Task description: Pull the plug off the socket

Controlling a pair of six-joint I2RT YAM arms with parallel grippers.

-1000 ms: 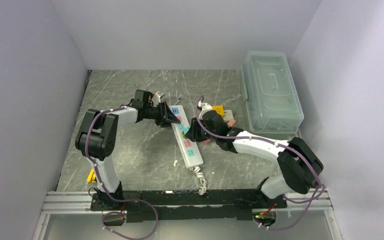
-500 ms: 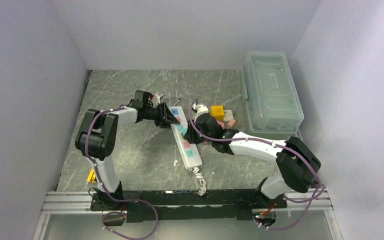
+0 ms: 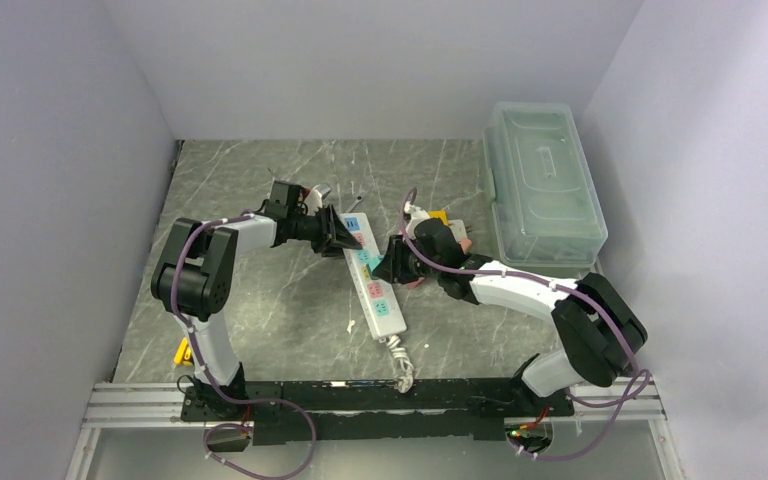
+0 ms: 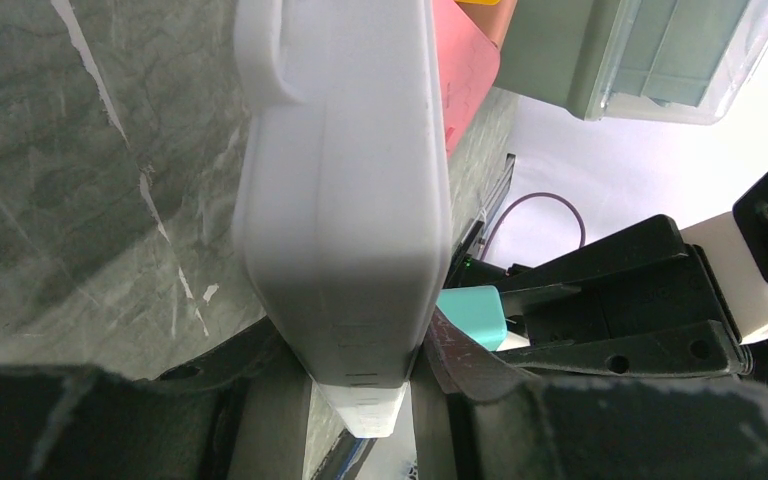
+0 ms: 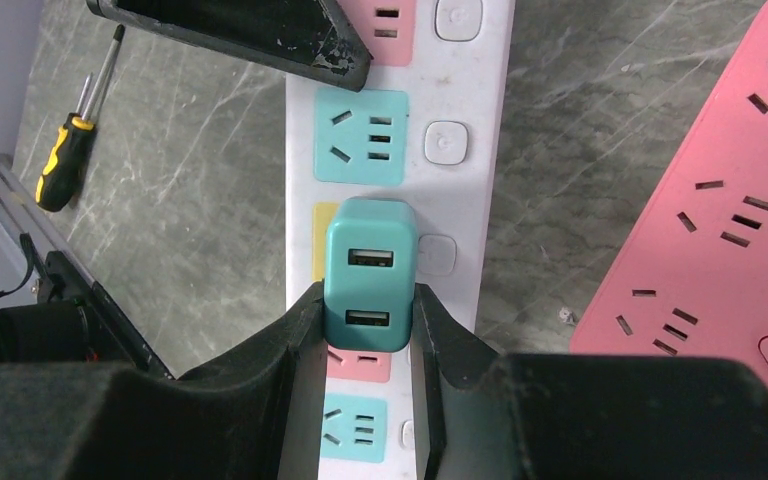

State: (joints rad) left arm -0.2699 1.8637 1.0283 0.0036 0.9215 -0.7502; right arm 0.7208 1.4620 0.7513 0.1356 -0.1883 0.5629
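On the table [image 3: 260, 310] lie two power strips: the white socket [image 3: 383, 306] mid-table and a pink power strip [image 5: 720, 200] just to its right, with a screwdriver to its left. The left tool [image 4: 355, 378] clamps the socket's far end. The right tool [image 5: 365, 320] clamps the one teal plug [image 5: 368, 255] over the yellow outlet. Only the right wrist view shows its two USB ports.

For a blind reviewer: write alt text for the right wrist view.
The right gripper is shut on a teal USB plug over the yellow outlet of the white power strip; a pink strip lies right, a screwdriver upper left.
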